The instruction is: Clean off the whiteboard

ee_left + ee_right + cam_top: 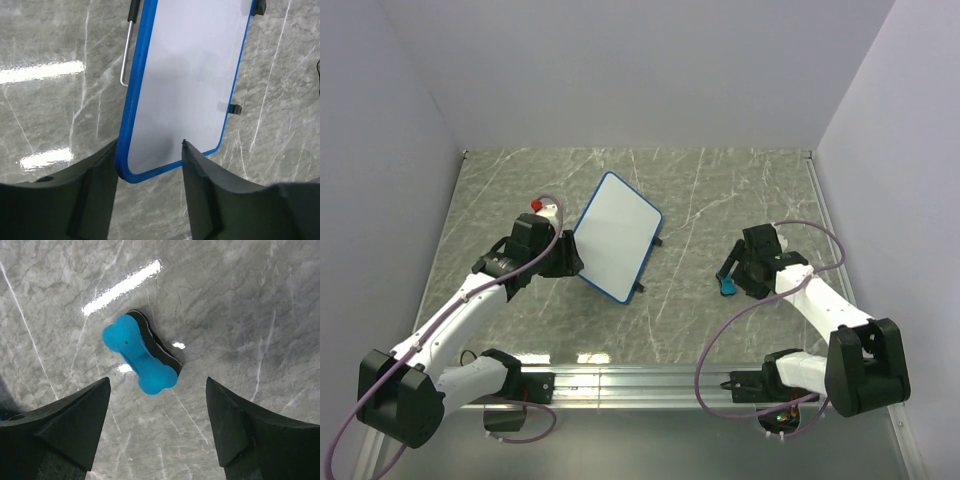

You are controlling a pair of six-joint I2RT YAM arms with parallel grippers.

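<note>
The whiteboard (617, 237) is white with a blue frame, lies slanted at the table's middle, and bears no scribble. In the left wrist view (190, 75) its near corner sits between my fingers. My left gripper (570, 258) (150, 145) is open at the board's left edge; the left finger (100, 180) touches the blue frame, and the right fingertip (200, 170) overlaps the white face. A blue bone-shaped eraser (727, 288) (140, 360) with a black pad lies on the table. My right gripper (735, 275) (157, 382) is open and empty just above it.
A thin metal rod (127, 50) juts from under the board's left side, and black feet (234, 108) show at its right edge. The marble table (720, 190) is walled on three sides. A metal rail (650, 380) runs along the near edge by the arm bases.
</note>
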